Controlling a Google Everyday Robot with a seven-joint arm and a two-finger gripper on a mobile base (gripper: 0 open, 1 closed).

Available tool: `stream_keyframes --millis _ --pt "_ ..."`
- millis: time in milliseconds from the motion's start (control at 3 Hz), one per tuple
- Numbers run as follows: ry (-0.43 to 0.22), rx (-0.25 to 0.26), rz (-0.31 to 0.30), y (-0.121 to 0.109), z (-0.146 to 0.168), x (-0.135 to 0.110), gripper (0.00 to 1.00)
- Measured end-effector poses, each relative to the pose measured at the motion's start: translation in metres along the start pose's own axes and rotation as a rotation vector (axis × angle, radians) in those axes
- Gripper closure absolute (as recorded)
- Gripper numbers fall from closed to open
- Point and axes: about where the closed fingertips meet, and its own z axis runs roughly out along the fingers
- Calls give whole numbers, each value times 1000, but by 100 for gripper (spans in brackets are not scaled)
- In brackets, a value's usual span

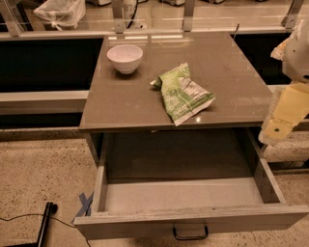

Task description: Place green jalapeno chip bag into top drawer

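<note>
The green jalapeno chip bag (182,93) lies flat on the grey tabletop (120,106), right of centre and near the front edge, with its white sealed edge toward the front. The top drawer (183,193) under the tabletop is pulled wide open and its inside looks empty. Its grey front panel (145,224) carries a small dark handle (190,235). My gripper (280,126) hangs at the right edge of the view, beside the table's right side, well to the right of the bag and touching nothing.
A white bowl (125,58) stands at the back left of the tabletop. A clear plastic bag (60,12) lies behind the table at top left. A black cable and post (44,223) lie on the speckled floor at lower left, with blue tape (85,202) nearby.
</note>
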Motion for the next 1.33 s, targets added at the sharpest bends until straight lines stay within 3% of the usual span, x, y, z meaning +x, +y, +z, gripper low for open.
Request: stream_keyframes --millis 333,667,1000,1333 --pt "0 0 0 0 0 0 0" --pt "-27 -7 -29 -15 17 -21 0" --pt "-53 15 -44 -56 45 -60 0" --pt "-74 31 -18 -107 85 -102 0"
